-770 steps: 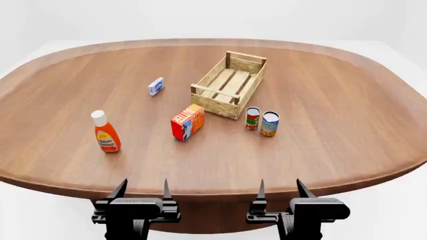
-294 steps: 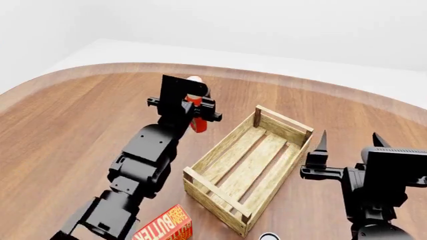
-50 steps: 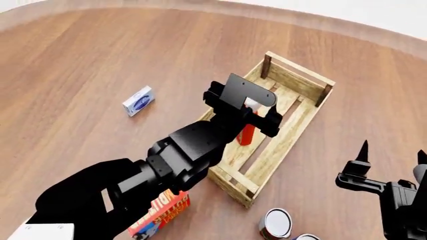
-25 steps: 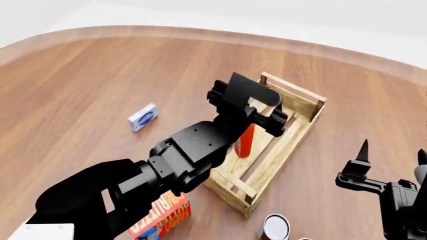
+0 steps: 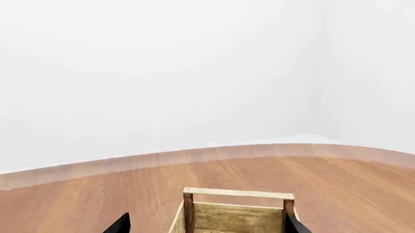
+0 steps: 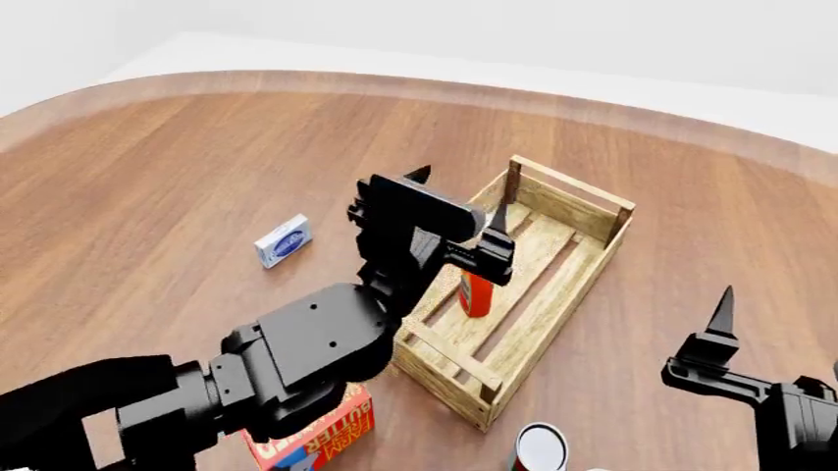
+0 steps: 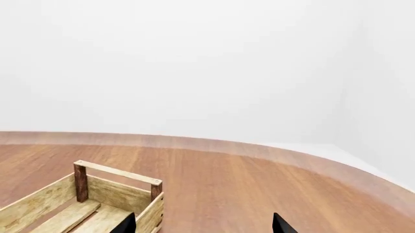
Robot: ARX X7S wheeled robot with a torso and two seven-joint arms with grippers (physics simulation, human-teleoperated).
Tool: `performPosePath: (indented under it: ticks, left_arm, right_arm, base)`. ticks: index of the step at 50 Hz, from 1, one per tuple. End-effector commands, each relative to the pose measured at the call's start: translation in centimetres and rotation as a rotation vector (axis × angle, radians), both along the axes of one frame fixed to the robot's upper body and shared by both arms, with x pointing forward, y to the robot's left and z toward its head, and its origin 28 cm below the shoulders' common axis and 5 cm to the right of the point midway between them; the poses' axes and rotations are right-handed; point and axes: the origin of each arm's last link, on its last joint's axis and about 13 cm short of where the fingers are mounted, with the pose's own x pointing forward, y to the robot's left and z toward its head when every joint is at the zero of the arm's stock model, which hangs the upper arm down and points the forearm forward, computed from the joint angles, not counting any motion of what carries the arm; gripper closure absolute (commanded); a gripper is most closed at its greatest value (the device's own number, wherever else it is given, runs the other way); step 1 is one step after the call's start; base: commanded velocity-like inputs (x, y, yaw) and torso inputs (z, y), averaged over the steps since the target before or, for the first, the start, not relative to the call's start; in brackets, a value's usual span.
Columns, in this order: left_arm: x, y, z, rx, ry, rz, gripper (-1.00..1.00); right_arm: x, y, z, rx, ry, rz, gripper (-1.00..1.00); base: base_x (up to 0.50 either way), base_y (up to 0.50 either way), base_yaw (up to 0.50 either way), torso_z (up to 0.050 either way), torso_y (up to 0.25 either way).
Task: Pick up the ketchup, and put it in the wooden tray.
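The ketchup (image 6: 476,292) stands upright inside the wooden tray (image 6: 572,257), near its left wall; its cap is hidden behind my left gripper. My left gripper (image 6: 461,192) is open and empty, just above and to the near-left of the bottle, not touching it. In the left wrist view the gripper (image 5: 206,226) points at the tray's far end wall (image 5: 237,216); the ketchup is out of that view. My right gripper (image 6: 779,329) is open and empty, to the right of the tray. The right wrist view shows its open gripper (image 7: 203,224) and the tray's corner (image 7: 84,199).
A red-and-yellow butter box (image 6: 314,442) lies at the near left of the tray. A small blue-and-white box (image 6: 283,240) lies on the table further left. A can (image 6: 540,449) stands by the tray's near corner. The brown table (image 6: 157,167) spreads round them.
My left gripper has opened, let go of the ketchup and drawn back to the left. The bottle now stands free in the tray. The right arm has barely moved.
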Motion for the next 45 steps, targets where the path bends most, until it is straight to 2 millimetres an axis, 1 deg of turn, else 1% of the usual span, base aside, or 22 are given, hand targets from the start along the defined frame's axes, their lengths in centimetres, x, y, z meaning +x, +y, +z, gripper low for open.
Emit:
performPosePath:
  ticks: [1, 6, 11, 19, 23, 31, 45]
  left_arm:
    - [-3.9, 2.8, -1.1, -0.066, 0.004, 0.053, -1.0]
    - [-5.3, 3.6, -1.4, -0.094, 0.02, 0.073, -1.0]
    - [-6.4, 4.3, -1.8, -0.119, 0.039, 0.104, -1.0]
    - [-7.5, 5.4, -2.6, -0.158, 0.083, 0.168, -1.0]
    - [-7.7, 5.8, -3.0, -0.169, 0.1, 0.196, -1.0]
    - [-8.1, 6.2, -3.0, -0.184, 0.109, 0.217, -1.0]
    - [-8.3, 6.6, -3.4, -0.189, 0.121, 0.234, -1.0]
  right_arm:
    - [-1.3, 0.4, 0.3, -0.002, -0.022, -0.012, -1.0]
    - [-1.7, 0.4, 0.4, -0.001, -0.029, -0.019, -1.0]
    - [-2.1, 0.4, 0.4, 0.001, -0.031, -0.026, -1.0]
    - [-2.6, 0.4, 0.1, 0.02, -0.033, -0.036, -1.0]
    - [-2.9, 0.4, 0.0, 0.024, -0.033, -0.04, -1.0]
    - [-3.5, 0.6, -0.3, 0.05, -0.03, -0.047, -1.0]
    - [-4.1, 0.9, -0.8, 0.067, -0.023, -0.051, -1.0]
  base:
    - [0.0, 0.0, 0.0, 0.0, 0.0]
    - [0.0, 0.0, 0.0, 0.0, 0.0]
    - [0.0, 0.0, 0.0, 0.0, 0.0]
    - [0.0, 0.0, 0.0, 0.0, 0.0]
    - [0.0, 0.0, 0.0, 0.0, 0.0]
    - [0.0, 0.0, 0.0, 0.0, 0.0]
    - [0.0, 0.0, 0.0, 0.0, 0.0]
